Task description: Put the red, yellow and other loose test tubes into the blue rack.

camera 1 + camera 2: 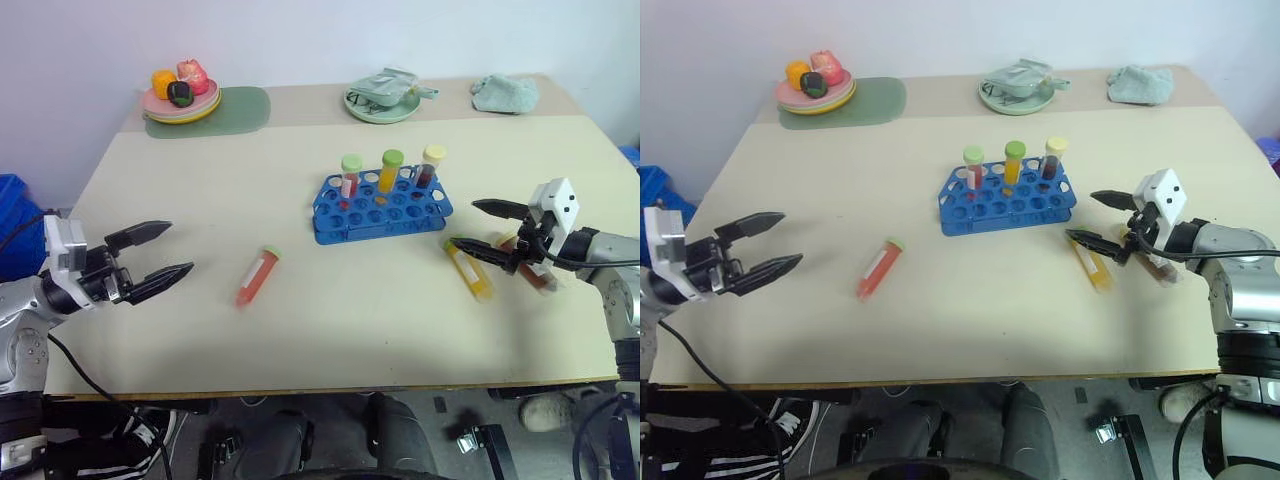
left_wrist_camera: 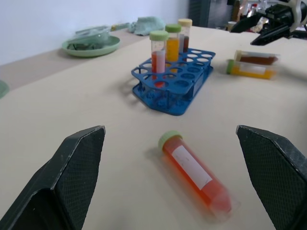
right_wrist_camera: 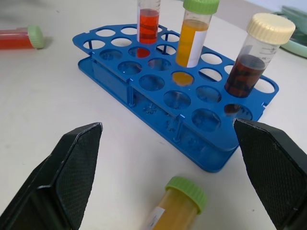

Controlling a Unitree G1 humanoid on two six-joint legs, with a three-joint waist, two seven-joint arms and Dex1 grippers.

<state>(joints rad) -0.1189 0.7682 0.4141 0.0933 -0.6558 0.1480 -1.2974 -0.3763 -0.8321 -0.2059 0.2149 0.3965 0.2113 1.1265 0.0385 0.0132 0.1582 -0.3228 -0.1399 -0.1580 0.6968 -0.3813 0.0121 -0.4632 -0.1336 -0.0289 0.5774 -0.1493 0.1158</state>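
Note:
The blue rack (image 1: 380, 207) stands mid-table and holds three upright tubes: red (image 1: 350, 176), orange (image 1: 390, 171) and dark brown (image 1: 430, 166). A loose red tube (image 1: 257, 276) with a green cap lies left of the rack. My left gripper (image 1: 180, 248) is open, a short way to the left of it and level with the table. A yellow tube (image 1: 468, 269) lies right of the rack, with a brown tube (image 1: 538, 278) beyond it, partly hidden. My right gripper (image 1: 465, 224) is open, its lower finger over the yellow tube's cap end, touching nothing.
At the back left a plate of toy food (image 1: 180, 98) sits on a green mat (image 1: 240, 110). A green plate (image 1: 382, 104) and a crumpled cloth (image 1: 505, 93) lie at the back right. A blue bin (image 1: 15, 230) stands off the table's left side.

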